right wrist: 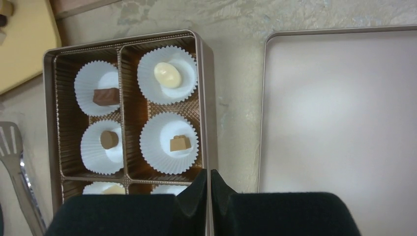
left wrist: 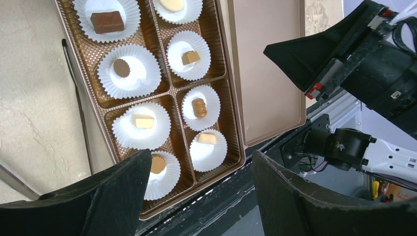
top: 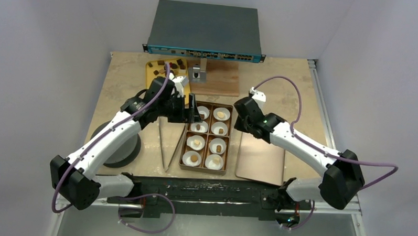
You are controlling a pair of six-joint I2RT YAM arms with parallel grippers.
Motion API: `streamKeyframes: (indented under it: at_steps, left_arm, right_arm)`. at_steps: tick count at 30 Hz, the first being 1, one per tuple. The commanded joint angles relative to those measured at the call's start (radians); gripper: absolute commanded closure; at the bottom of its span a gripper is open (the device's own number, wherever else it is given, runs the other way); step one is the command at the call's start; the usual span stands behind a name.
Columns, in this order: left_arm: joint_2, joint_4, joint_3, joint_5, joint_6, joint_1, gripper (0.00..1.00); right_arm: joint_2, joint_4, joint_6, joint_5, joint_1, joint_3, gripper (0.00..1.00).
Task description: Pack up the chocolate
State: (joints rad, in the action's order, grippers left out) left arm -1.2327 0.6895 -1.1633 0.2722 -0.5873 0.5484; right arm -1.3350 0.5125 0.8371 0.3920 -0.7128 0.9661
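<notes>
A brown four-compartment box lies in the middle of the table. Each compartment holds two white paper cups, each with one piece of chocolate. More loose chocolate sits on a yellow tray at the back. My left gripper hovers open over the box's far left corner, empty; its view looks down on the filled cups between wide jaws. My right gripper is shut and empty. Its tips meet just above the box's right wall, beside a tan piece.
The flat brown lid lies right of the box. Metal tongs rest left of it. A wooden board and a network switch stand at the back. A grey round disc sits at the near left.
</notes>
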Motion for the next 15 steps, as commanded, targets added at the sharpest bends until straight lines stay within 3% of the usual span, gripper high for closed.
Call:
streamKeyframes:
  at_steps: [1,2,4,7,12,15]
  left_arm:
    - [-0.02,-0.065,-0.013,0.044,-0.018,-0.008,0.26]
    - [-0.026,-0.076,-0.01,0.058,-0.02,-0.006,0.26]
    - [-0.045,-0.095,-0.013,0.078,-0.028,0.012,0.25]
    - [-0.101,-0.099,-0.044,0.037,-0.034,0.084,0.25]
    - [-0.247,-0.106,-0.154,-0.067,-0.045,0.233,0.29]
    - [-0.362,-0.074,-0.262,-0.154,-0.039,0.318,0.34]
  right_arm:
    - [0.003,0.065,-0.004,0.022,-0.002,0.026,1.0]
    - [-0.001,0.065,0.003,0.02,-0.002,0.016,0.97]
    - [0.004,0.063,0.019,0.03,0.002,-0.004,0.76]
    - [0.052,0.074,0.022,0.033,0.055,-0.03,0.57]
    - [0.186,0.104,-0.014,0.029,0.202,-0.082,0.35]
    - [0.256,0.133,-0.02,0.032,0.296,-0.098,0.32]
